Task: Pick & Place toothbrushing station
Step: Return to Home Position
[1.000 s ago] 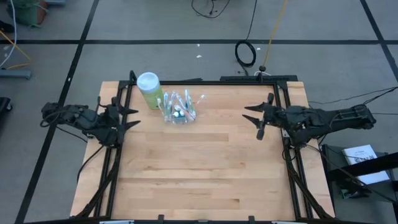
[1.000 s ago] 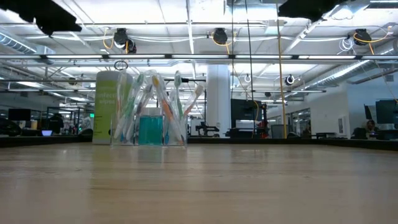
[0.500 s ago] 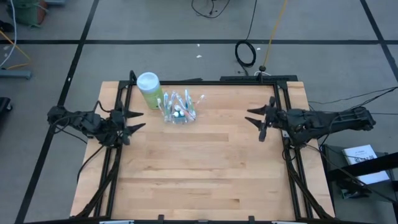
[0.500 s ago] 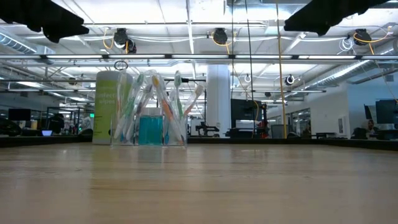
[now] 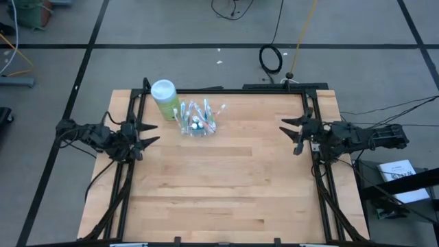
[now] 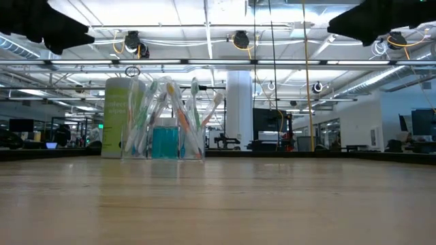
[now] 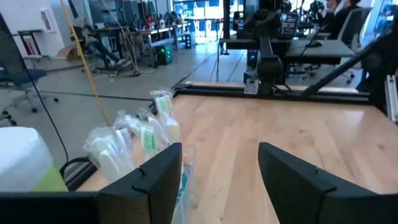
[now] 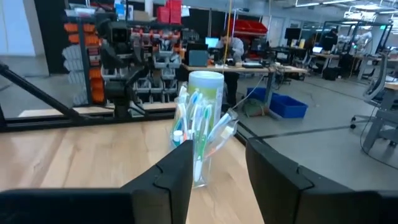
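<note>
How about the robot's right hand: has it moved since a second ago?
Yes. In the high view the right hand has pulled back toward the right edge of the table, farther from the clear cup.

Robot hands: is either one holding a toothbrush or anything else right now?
No, nothing is held. The left hand and the right hand are both open and empty, apart from the toothbrushes in the clear cup.

Clear glossy plastic cup [image 5: 197, 129] on a matt wooden table [image 5: 226, 185].
</note>
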You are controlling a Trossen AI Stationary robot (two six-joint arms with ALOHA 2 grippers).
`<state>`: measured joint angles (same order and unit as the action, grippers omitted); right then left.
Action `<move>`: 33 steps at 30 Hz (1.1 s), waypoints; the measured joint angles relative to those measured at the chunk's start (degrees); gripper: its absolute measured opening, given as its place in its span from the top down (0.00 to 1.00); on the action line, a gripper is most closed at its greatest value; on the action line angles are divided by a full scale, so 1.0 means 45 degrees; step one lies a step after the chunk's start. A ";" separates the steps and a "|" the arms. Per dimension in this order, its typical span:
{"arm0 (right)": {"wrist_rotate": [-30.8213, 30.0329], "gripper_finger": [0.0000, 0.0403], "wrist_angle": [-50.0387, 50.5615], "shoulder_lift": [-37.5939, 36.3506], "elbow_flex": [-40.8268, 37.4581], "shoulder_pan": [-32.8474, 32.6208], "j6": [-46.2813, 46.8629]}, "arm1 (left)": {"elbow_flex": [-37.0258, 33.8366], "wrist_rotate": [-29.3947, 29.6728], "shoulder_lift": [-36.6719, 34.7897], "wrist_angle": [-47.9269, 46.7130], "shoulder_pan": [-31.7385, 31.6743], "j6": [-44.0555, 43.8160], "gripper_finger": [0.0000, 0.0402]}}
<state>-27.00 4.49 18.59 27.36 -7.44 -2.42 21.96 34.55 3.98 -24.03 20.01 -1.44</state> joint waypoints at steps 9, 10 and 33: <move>0.0004 0.65 0.0347 -0.2920 -0.1168 0.0000 -0.0309 | -0.0171 -0.0030 -0.0804 -0.0231 0.0000 0.0308 0.46; 0.0005 0.65 0.0369 -0.3223 -0.1276 0.0000 -0.0344 | -0.0171 -0.0019 -0.0805 -0.0200 0.0000 0.0325 0.46; 0.0389 0.65 -0.2025 -0.4090 -0.4612 -0.0005 0.0077 | -0.3515 -0.0805 -0.0799 0.4296 -0.0005 0.1267 0.46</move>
<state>-25.26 -4.62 0.18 6.60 -7.46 -2.07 6.14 30.93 0.38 -4.70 19.99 4.26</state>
